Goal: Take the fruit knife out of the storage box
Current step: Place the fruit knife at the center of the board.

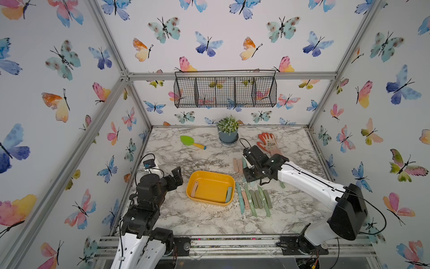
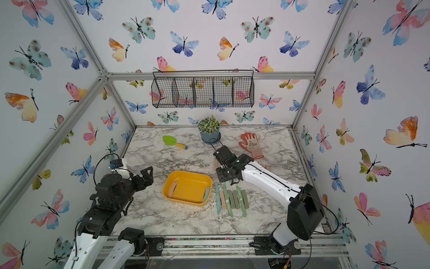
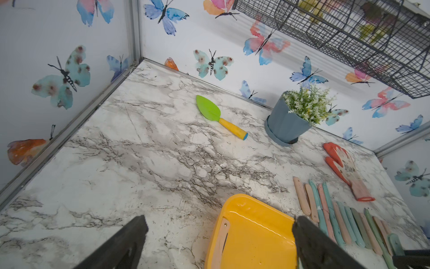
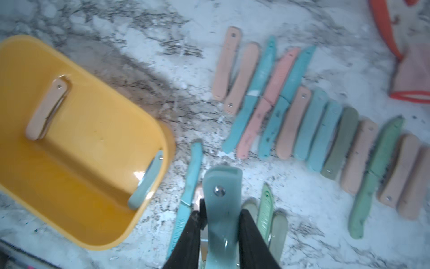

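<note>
The yellow storage box (image 1: 210,174) (image 2: 189,174) sits mid-table. Inside it lie two folded fruit knives: a pink one (image 1: 195,188) (image 4: 46,109) along its left wall and a pale teal one (image 1: 229,194) (image 4: 146,179) against its right wall. My right gripper (image 4: 220,214) (image 1: 250,175) hovers over the table just right of the box, shut on another pale teal folded fruit knife (image 4: 221,191). My left gripper (image 1: 178,173) (image 3: 220,223) hangs open and empty at the box's left side.
Several pink, teal and green knives (image 1: 254,199) (image 4: 302,121) lie in rows on the marble right of the box. Behind are a green trowel (image 1: 192,141), a potted plant (image 1: 228,134) and an orange glove (image 1: 268,143). A black wire basket (image 1: 224,92) hangs on the back wall.
</note>
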{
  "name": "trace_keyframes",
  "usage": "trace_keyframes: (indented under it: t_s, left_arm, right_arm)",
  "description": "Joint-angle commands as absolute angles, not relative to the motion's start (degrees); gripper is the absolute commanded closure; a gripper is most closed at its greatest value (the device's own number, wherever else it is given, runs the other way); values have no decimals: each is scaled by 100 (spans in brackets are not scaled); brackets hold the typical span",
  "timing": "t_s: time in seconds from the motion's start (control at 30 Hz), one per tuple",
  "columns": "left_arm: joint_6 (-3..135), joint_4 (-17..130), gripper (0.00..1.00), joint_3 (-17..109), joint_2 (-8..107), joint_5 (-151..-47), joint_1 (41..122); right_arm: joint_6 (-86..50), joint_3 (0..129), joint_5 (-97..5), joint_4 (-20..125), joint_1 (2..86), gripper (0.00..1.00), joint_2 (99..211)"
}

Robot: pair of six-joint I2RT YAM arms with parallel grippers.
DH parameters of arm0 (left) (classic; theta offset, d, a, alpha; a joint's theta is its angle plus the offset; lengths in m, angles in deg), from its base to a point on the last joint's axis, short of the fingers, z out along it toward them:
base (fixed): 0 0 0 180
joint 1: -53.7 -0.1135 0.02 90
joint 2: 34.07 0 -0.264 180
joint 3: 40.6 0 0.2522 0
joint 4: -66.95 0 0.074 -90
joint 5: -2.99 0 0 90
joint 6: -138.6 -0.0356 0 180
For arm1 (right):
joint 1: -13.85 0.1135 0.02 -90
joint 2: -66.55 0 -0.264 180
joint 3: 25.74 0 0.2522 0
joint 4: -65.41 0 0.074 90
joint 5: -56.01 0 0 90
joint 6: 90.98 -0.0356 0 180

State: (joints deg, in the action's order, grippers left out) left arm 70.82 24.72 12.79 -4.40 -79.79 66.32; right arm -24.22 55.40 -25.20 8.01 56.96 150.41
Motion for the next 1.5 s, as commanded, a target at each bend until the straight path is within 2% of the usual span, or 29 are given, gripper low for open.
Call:
trace_keyframes:
  t_s: [0.0,0.23,0.47,0.93,1.23,1.3,1.47]
  left_arm:
    - [6952,2643,2,1306,-472,-8227,6688]
    - [6962,2635,2,1306,-476,-8153,6732]
    - [6987,2616,2,1308,-472,-8042,6758]
    - [7022,2595,2,1315,-441,-7926,6758]
    - [7030,2592,2,1316,-429,-7884,6758]
    - [7031,2584,2,1319,-435,-7875,6758]
    - [7031,2577,2,1323,-419,-7866,6758]
  right_arm:
    - [-2718,4837,-2368,784,5324,73,14435]
    - [-2581,4059,-2539,714,4534,72,14123]
    - [-2379,3761,-2850,869,4146,73,14708]
    - [-2294,3616,-3048,1069,4022,71,15491]
    - [-2304,3531,-3030,1149,4014,66,15561]
    - [-2317,3555,-3000,1125,4013,63,15501]
    - [-2389,3909,-2825,641,4013,64,15085]
